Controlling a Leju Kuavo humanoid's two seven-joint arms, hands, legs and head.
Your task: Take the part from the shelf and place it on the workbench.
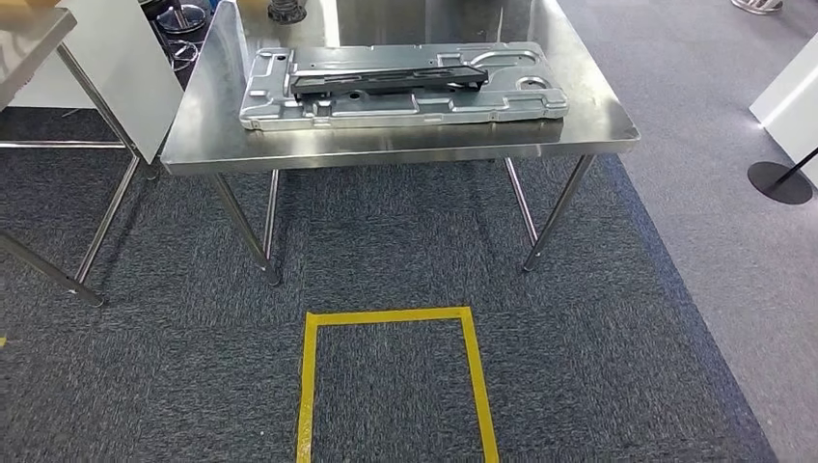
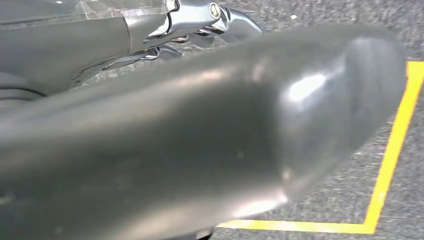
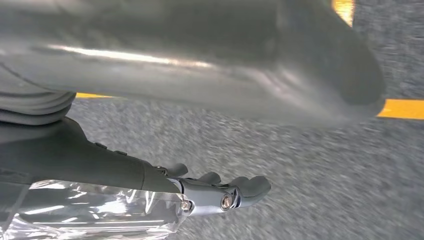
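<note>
A steel workbench stands ahead of me in the head view. On it lies a large silver stamped metal plate, and a long black part rests across its top. My left hand hangs over grey carpet, its thick thumb close to the camera and its silver fingers spread away from it, holding nothing. My right hand also hangs above the carpet, with its fingers extended apart from the thumb and nothing in them.
A yellow tape rectangle marks the carpet in front of the workbench. A second steel table and a white panel stand at the left. A stanchion base and a white block are at the right.
</note>
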